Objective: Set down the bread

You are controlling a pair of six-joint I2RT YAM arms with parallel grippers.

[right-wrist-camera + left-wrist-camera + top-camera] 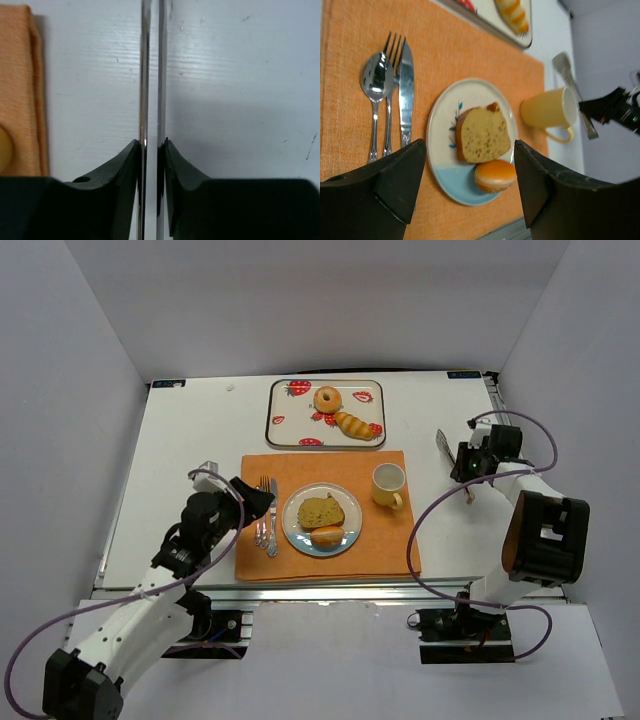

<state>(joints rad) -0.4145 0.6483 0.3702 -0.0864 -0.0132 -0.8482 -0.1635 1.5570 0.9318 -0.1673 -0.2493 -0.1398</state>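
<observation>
A white and blue plate (352, 528) on the orange placemat (325, 565) holds a slice of brown bread (320, 510) and a round bun (327, 535). Both also show in the left wrist view: the slice (482, 132) and the bun (495, 175). My left gripper (262, 502) is open and empty, just left of the plate, over the cutlery (267, 525); its jaws frame the plate (440, 125). My right gripper (465, 465) is shut on metal tongs (443, 445), squeezing the two arms (145, 75) over the bare table, right of the mat.
A strawberry-print tray (285, 430) at the back holds a donut (327, 399) and a striped roll (352, 425). A yellow mug (388, 483) stands on the mat right of the plate. The spoon (375, 80), fork (392, 50) and knife (406, 90) lie left of the plate.
</observation>
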